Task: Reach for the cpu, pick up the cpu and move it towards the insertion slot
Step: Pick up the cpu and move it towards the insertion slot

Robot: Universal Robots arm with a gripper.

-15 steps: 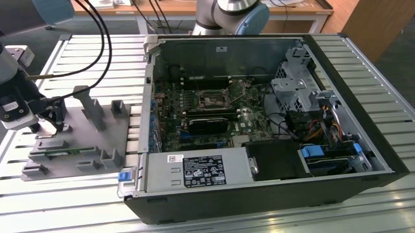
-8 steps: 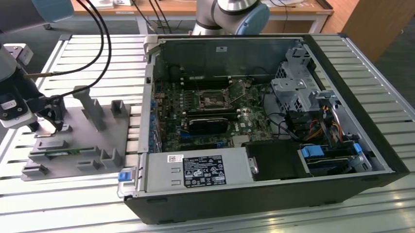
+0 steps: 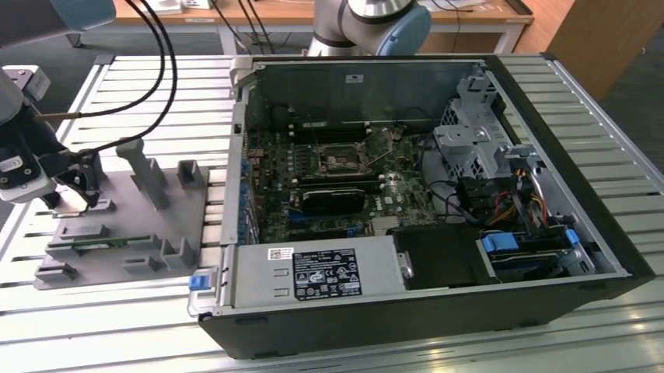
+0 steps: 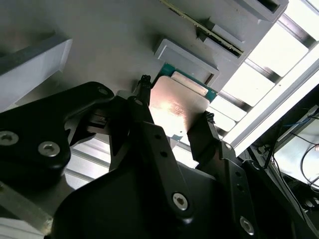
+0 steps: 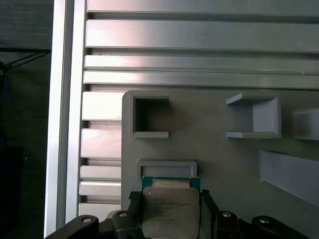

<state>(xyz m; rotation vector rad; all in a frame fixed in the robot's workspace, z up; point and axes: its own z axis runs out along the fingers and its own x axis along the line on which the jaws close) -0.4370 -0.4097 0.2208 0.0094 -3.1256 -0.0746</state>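
The cpu point(image 5: 169, 211), a flat silvery square chip, is held just above a shallow pocket of the grey fixture plate point(image 5: 224, 164), a green edge showing beside it. My gripper point(image 5: 169, 196) straddles it, with one black finger against each of two opposite sides. The second wrist view shows the cpu point(image 4: 177, 107) held between the fingertips point(image 4: 144, 82) just above the plate. In the exterior view my gripper point(image 3: 75, 203) is at the left, low over the fixture plate point(image 3: 135, 225). The insertion slot point(image 3: 337, 159) is a metal-framed socket on the motherboard inside the open computer case point(image 3: 436, 311), well to the right.
Upright grey holders point(image 3: 145, 167) stand on the fixture plate, and a green memory stick point(image 3: 99, 242) lies in a slot near its front. A black card point(image 3: 332, 200) sits below the socket. Cables point(image 3: 155, 62) hang from the arm. The table is ribbed aluminium point(image 5: 199, 35).
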